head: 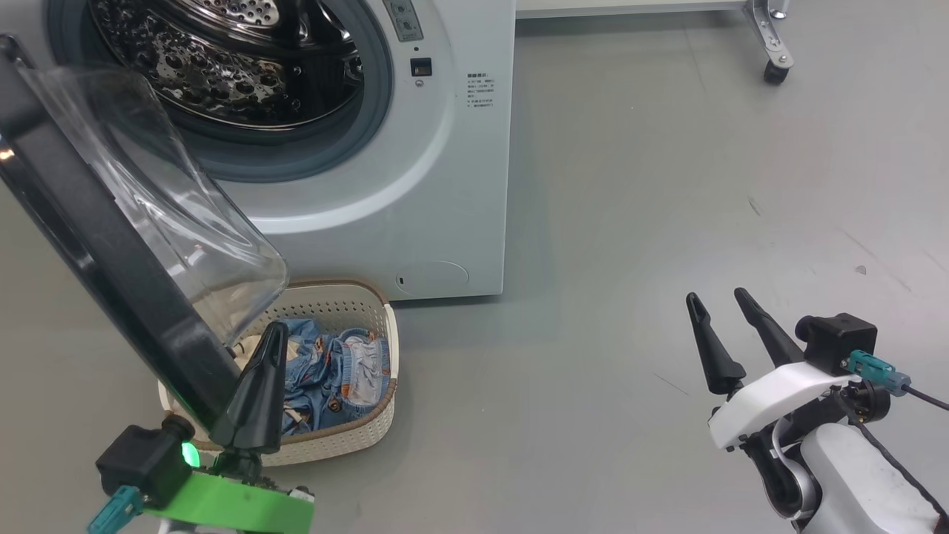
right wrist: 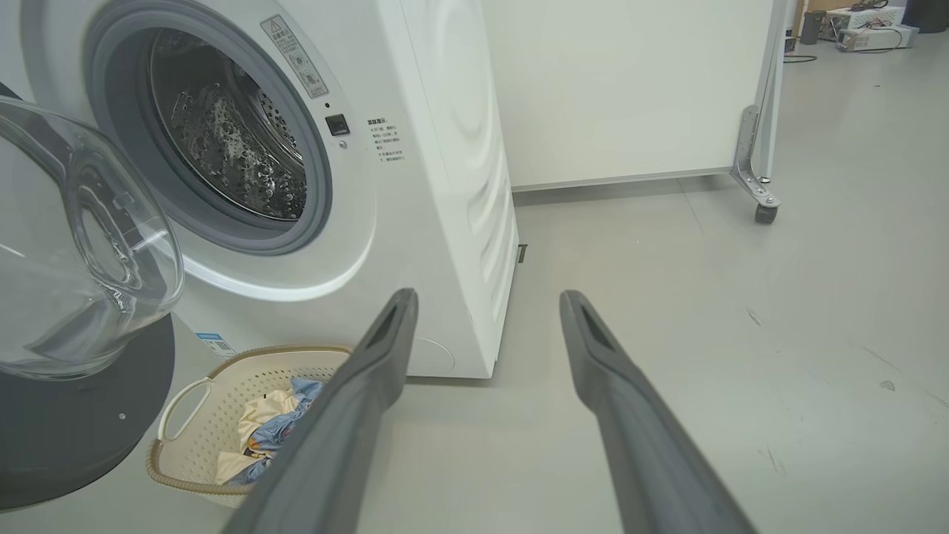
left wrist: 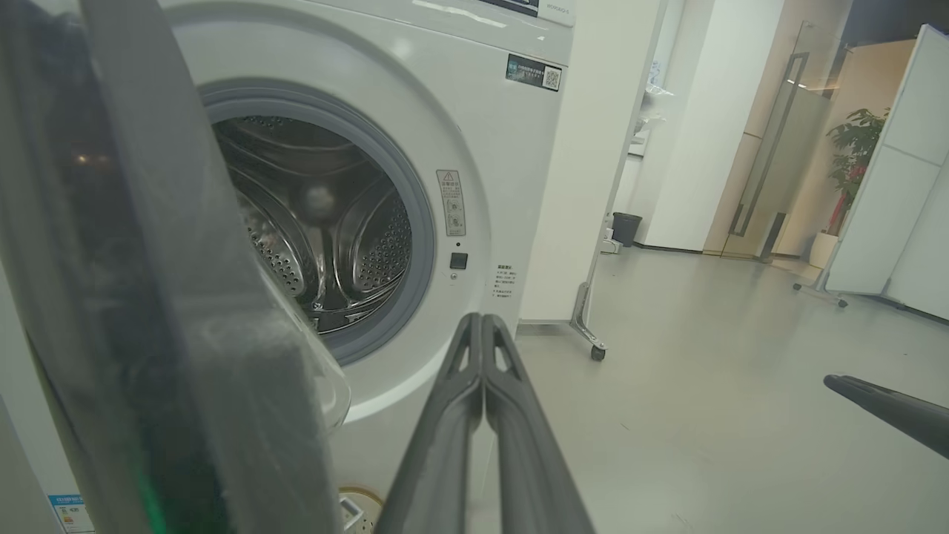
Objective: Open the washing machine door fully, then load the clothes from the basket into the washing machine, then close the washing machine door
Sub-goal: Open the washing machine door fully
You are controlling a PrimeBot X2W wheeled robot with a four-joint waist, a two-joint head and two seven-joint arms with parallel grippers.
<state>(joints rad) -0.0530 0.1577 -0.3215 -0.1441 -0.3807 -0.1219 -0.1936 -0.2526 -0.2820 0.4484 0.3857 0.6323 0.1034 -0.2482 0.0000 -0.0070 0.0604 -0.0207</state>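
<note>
The door (head: 96,282) is found swung well out from the washing machine (head: 445,185), hinged at the left of the opening. In the head view its black rim is seen nearly edge-on, its long line running from upper left down to lower right. Its clear glass bowl (head: 163,215) is turned toward the right, and its lower edge is seen above the near left corner of the basket (head: 348,437). The drum (head: 222,67) is left exposed inside the grey seal.

A warning sticker (right wrist: 293,55) with a triangle sign is fixed beside the opening, and a block of small print (right wrist: 384,139) is placed to the right of the latch. A dark label (left wrist: 534,72) with a QR code is set near the top corner, and a small blue label (right wrist: 215,343) low on the front. None of the writing can be read.

The basket is set on the floor (head: 630,222) against the machine's front, and the clothes (head: 334,371) are held in it, blue fabric over a cream piece.

The left gripper (head: 273,334) is pressed together and empty, raised just beside the door's lower edge; contact cannot be made out. The right gripper (head: 718,297) is spread wide and empty, well apart to the right above the floor. A caster (head: 775,72) of a white partition is seen beyond.
</note>
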